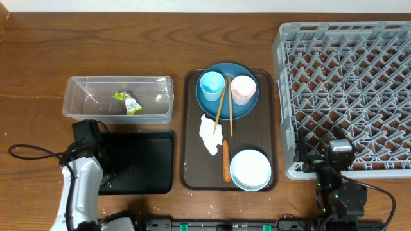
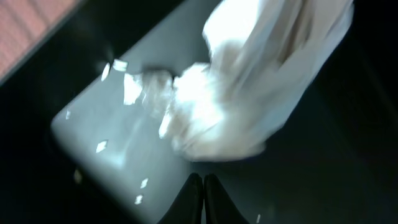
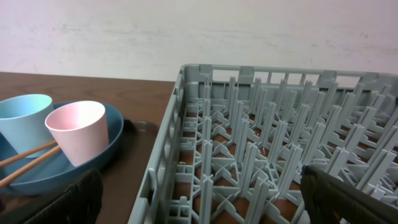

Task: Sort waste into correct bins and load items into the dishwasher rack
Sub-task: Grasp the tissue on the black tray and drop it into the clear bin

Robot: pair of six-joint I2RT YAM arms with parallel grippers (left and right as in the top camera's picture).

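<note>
The clear tub holds the yellow-green wrapper. My left gripper hangs over the left end of the black tray. In the left wrist view its fingers are shut and empty just short of a blurred crumpled white paper lying in the tray, with white specks nearby. The brown tray holds the blue plate, light-blue cup, pink cup, chopsticks, another white paper, the carrot and the bowl. My right gripper is open and empty at the grey rack's front edge.
The brown serving tray lies between the bins and the rack. A black cable loops on the table left of the left arm. In the right wrist view the rack's near wall stands just ahead, the pink cup to its left.
</note>
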